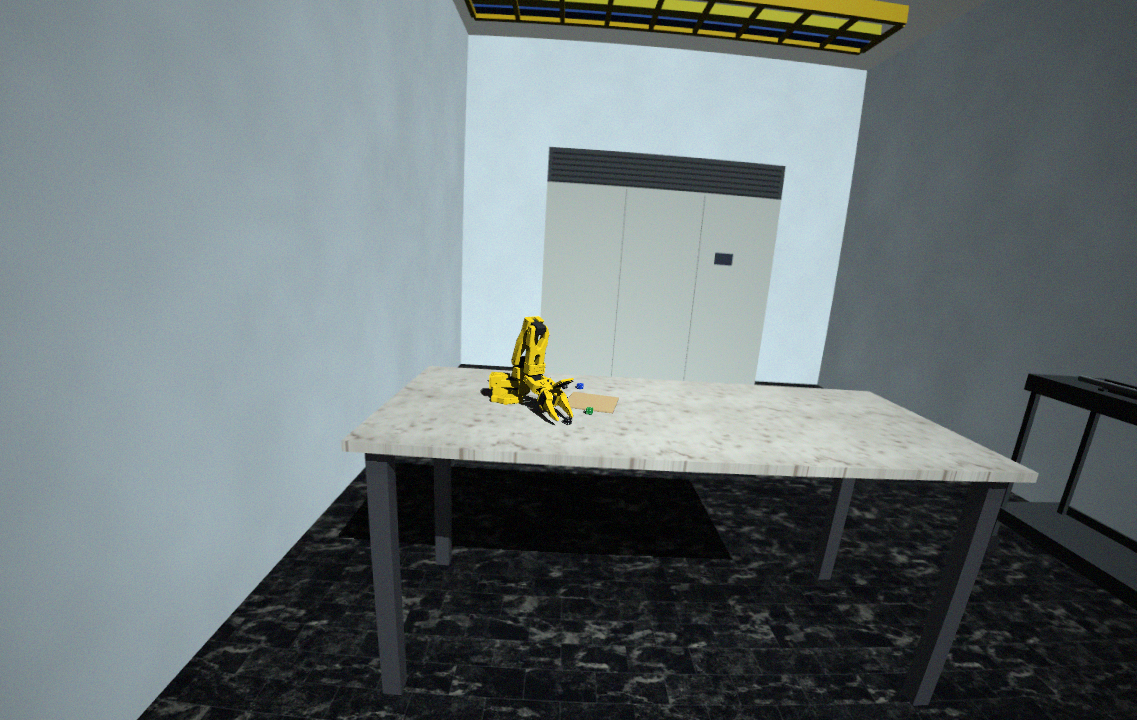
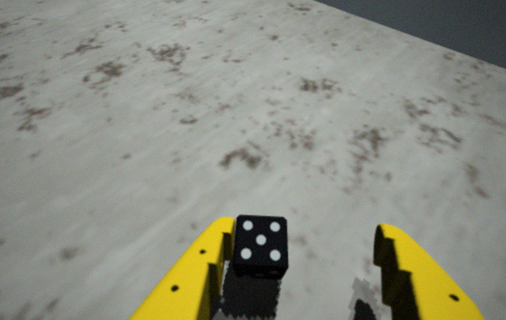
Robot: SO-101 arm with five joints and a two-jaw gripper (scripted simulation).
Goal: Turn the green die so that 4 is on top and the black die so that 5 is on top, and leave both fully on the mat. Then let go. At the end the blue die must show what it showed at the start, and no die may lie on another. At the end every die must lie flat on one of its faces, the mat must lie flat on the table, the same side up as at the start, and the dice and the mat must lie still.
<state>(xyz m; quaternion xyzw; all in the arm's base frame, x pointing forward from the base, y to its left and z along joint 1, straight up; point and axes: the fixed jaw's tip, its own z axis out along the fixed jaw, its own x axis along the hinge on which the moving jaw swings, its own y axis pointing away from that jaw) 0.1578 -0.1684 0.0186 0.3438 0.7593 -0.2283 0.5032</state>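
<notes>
Wrist view: black die point(image 2: 261, 245) resting on the marbled table top point(image 2: 190, 111), five white pips on the face turned toward the camera. Sits between the two yellow fingers of the gripper point(image 2: 301, 249), hard against the inner edge of the finger at picture left point(image 2: 199, 267); whether truly touching it or merely just beside it, cannot tell. Finger at picture right point(image 2: 413, 271) well apart from the die, bare table showing in the gap between. Jaws partly spread, wider than the die, gripping nothing. Dark shadow of the die falling toward the camera, between the fingers. Die off the mat; only stone surface visible around it in this view.

Exterior view: small yellow arm point(image 1: 531, 353) folded low near the far left part of the table point(image 1: 688, 429), gripper point(image 1: 559, 410) down at the surface. Tan mat point(image 1: 594, 402) lying flat just to the right of the gripper. Green die point(image 1: 588, 411) on the table at the mat's near edge, close beside the gripper; on or off the mat, cannot tell at this size. Blue die point(image 1: 579, 383) beyond the mat's far left corner, near the arm. Pips of green and blue dice too small to read. Black die not distinguishable in this view.
</notes>
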